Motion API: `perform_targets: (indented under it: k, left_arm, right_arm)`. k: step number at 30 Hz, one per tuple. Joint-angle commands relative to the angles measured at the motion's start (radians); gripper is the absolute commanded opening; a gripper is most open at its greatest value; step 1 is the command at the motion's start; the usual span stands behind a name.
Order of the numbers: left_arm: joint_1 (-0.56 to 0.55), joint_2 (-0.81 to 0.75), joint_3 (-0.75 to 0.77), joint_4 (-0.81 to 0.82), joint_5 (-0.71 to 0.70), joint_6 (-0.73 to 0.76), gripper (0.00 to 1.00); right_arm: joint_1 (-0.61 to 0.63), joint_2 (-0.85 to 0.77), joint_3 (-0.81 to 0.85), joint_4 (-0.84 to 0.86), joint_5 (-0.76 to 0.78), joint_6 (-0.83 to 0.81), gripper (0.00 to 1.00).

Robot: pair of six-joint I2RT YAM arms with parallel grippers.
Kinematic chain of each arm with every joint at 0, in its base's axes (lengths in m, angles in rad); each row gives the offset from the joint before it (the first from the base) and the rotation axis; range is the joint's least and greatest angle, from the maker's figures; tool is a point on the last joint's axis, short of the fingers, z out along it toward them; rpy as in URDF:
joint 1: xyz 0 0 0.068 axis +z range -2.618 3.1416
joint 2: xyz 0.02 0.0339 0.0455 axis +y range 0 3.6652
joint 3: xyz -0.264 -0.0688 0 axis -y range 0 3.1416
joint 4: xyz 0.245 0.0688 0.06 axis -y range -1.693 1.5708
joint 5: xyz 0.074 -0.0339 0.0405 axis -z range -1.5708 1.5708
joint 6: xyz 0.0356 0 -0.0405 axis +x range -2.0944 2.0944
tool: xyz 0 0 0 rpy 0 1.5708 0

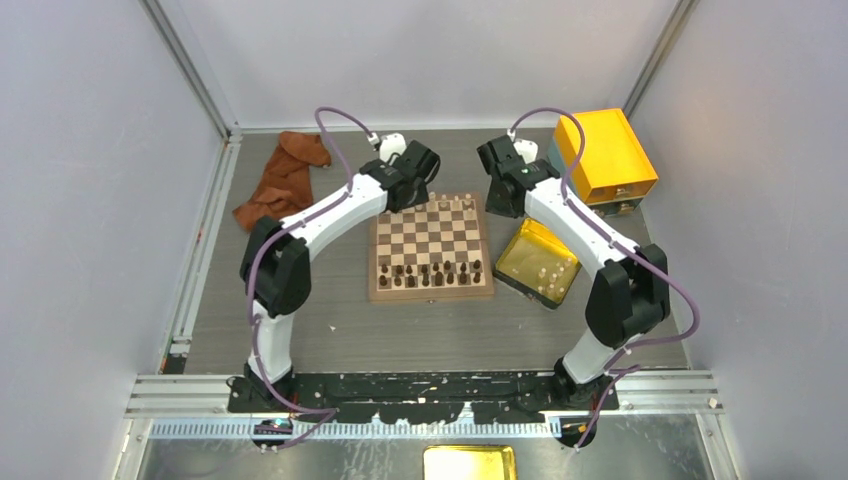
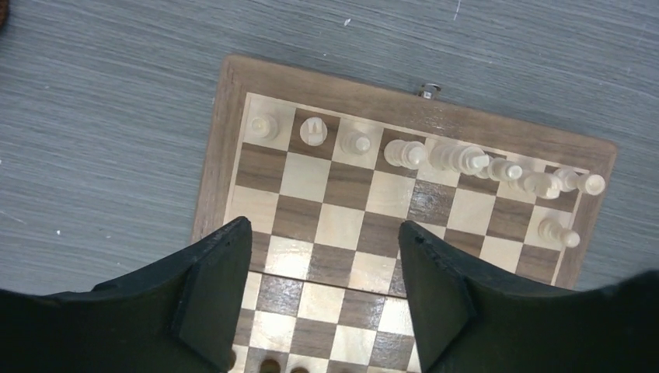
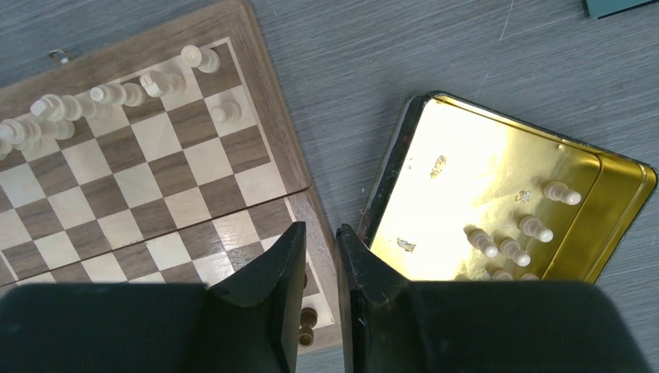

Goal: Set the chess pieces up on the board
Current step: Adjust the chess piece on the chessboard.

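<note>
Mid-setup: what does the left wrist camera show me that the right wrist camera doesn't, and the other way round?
Only left wrist: the left gripper, jaws wide and empty, and the cream pieces at the far row's left end on the board.
Only right wrist: the right gripper, jaws a narrow gap apart and empty, and the golden tray with cream pawns in it.
Both: the board, the far row's right end, and one pawn ahead of it.

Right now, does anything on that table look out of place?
Yes: several cream pieces sit in the golden tray, askew beside the board; only one cream pawn stands on its second row.
</note>
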Motion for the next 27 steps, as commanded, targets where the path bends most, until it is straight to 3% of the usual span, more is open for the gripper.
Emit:
perform_targets:
  k: [1, 14, 27]
  left_arm:
    - [0.030, 0.050, 0.104, -0.091, 0.011, -0.146, 0.68]
    - [0.081, 0.114, 0.175, -0.123, 0.037, -0.181, 0.45]
    - [0.105, 0.165, 0.226, -0.140, 0.066, -0.110, 0.42]
  right_arm:
    - [0.001, -0.073, -0.023, 0.051, 0.034, 0.013, 0.26]
    - [-0.001, -0.061, -0.024, 0.056, 0.030, 0.008, 0.26]
    - [-0.002, -0.023, -0.001, 0.060, 0.029, 0.006, 0.25]
